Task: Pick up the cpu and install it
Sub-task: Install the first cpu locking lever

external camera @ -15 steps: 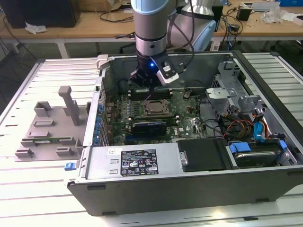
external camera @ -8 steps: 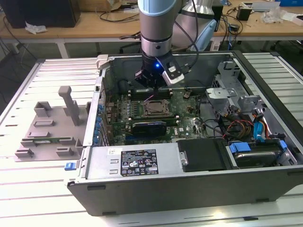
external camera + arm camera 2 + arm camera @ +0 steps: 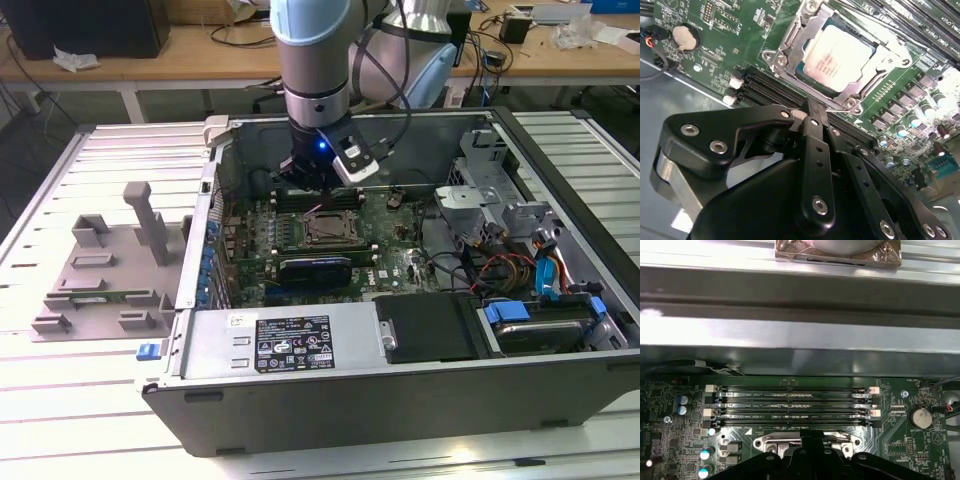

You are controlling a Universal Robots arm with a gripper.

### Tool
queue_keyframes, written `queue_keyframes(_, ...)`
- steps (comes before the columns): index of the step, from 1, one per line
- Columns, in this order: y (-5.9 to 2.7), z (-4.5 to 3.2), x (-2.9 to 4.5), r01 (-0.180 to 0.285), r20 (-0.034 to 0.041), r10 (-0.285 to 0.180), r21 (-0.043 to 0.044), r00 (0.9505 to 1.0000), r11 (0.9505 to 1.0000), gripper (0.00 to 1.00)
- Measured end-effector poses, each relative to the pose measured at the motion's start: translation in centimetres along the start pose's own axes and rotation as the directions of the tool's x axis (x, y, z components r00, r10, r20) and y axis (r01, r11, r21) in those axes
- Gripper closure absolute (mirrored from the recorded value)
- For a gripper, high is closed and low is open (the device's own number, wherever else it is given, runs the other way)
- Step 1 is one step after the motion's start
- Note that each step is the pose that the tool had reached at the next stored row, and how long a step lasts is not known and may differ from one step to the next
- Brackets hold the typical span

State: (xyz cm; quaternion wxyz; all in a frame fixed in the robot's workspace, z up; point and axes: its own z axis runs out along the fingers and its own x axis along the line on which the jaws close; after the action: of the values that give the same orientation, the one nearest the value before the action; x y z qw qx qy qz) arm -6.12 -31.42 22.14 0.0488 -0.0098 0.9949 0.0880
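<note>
The cpu [image 3: 838,56], a square chip with a silver-grey metal top, lies flat inside the motherboard socket [image 3: 785,47], with the socket's metal frame around it. My gripper [image 3: 813,106] hangs just beside the socket, over the memory slots [image 3: 790,405], its black fingers pressed together with nothing between them. In the exterior view the gripper [image 3: 313,183] is inside the open computer case, just behind the socket [image 3: 328,228]. In the first wrist view the fingertips [image 3: 807,436] meet at the edge of the socket frame.
The case walls [image 3: 215,190] ring the motherboard. A graphics card [image 3: 315,268], power supply [image 3: 290,340], drive cage [image 3: 540,325] and loose cables [image 3: 500,265] crowd the case. Grey fixture blocks [image 3: 110,270] stand on the table at the exterior view's left.
</note>
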Motion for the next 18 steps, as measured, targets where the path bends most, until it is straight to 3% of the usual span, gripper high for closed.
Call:
queue_keyframes(2,-0.03,0.13,0.15,-0.001,0.0105,0.001,0.0006,0.9999,1.0000,0.89)
queue_keyframes(4,-0.05,0.28,0.16,-0.004,0.0163,0.004,0.0007,0.9999,1.0000,0.89)
queue_keyframes(12,0.10,0.75,0.10,-0.047,0.0248,0.047,0.0051,0.9986,0.9989,0.89)
queue_keyframes(18,1.04,1.24,0.12,-0.064,0.0279,0.063,0.0066,0.9976,0.9980,0.89)
